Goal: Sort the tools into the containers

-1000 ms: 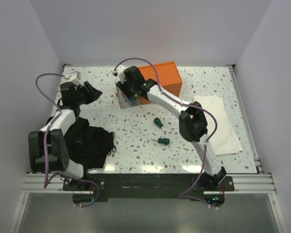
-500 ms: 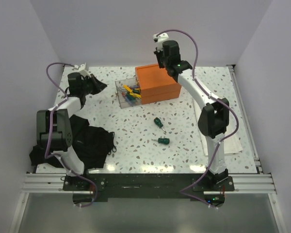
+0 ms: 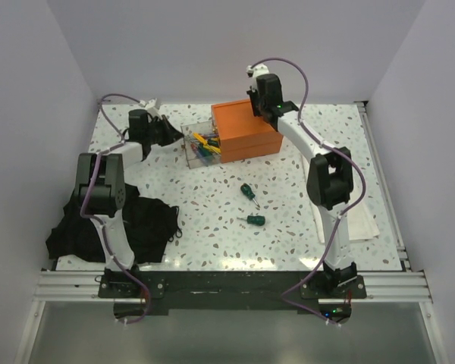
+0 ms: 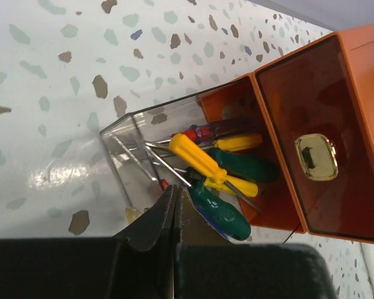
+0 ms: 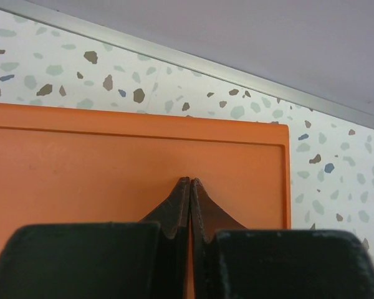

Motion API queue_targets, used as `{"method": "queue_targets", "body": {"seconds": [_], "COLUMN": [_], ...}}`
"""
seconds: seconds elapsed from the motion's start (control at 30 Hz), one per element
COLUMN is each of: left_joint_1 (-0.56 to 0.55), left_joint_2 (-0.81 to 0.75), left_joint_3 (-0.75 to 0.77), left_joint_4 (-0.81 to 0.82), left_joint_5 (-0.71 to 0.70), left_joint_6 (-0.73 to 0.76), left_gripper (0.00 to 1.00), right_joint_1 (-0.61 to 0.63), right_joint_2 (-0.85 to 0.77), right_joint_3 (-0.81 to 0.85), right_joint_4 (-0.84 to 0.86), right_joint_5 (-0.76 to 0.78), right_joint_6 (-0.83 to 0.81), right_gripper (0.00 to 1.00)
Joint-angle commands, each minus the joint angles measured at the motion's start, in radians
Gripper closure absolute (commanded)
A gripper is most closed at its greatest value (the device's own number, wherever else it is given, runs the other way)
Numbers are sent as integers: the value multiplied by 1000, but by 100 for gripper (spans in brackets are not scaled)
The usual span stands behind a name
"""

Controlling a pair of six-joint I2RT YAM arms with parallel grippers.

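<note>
Near left, rumpled black cloth; near right, white towel. Mid tabletop, loose and well apart from both arms: stubby screwdriver, longer screwdriver. Light, rigid, apt to roll on the smooth speckled top; best pinched across the handle. Farther back, clear bin heaped with other screwdrivers, seemingly part-way into orange box. Left gripper shut, empty, just over bin; right gripper shut, empty, above box. Plain walls close on three sides.
</note>
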Motion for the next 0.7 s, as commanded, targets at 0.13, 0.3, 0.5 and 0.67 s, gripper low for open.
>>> {"method": "queue_targets", "body": {"seconds": [0.13, 0.3, 0.5, 0.67], "left_joint_1": [-88, -76, 4, 27], "left_joint_2": [53, -14, -123, -62], "left_joint_3": [87, 122, 84, 99], "left_joint_4": [14, 37, 14, -141], "left_joint_5": [29, 28, -52, -152], "left_joint_6": [-1, 22, 92, 149], "left_gripper": [100, 100, 100, 100], "right_joint_1": [3, 3, 4, 1], "right_joint_2": [-16, -8, -5, -11], "right_joint_3": [-52, -53, -59, -73], "right_joint_4": [-64, -69, -77, -78], "right_joint_5": [-56, -65, -67, -64], "right_joint_6": [73, 86, 83, 89], "right_gripper": [100, 100, 100, 100]}}
